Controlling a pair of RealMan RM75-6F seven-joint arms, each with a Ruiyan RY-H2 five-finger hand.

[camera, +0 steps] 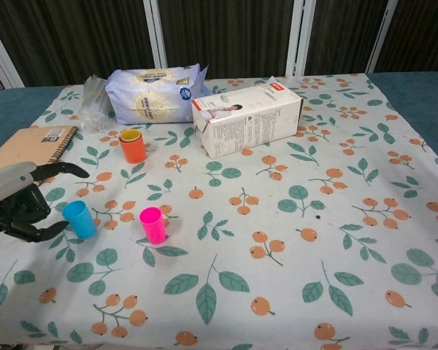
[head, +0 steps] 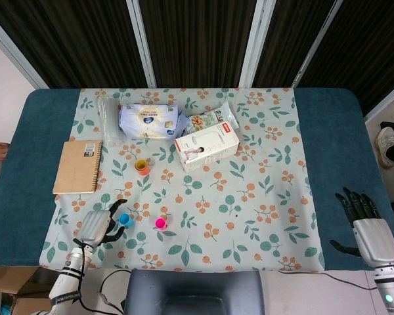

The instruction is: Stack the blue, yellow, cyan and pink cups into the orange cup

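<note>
Cyan cup beside left robot hand (touching? chest view unclear).

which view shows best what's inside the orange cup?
Chest view: the small orange plastic cup is close and side-on, a yellow rim showing at its mouth. Head view looks down into the same cup, but it is small there, yellow centre barely resolved.

Even, bright, diffuse light falls from above in both views; shadows are soft and short, a faint one lying beside the pink cup and under the box. The dark curtains behind stay deep, with vertical folds showing. A mild sheen shows on the white bag. Focus is sharp throughout; the left hand at the chest view's edge looks slightly soft.
</note>
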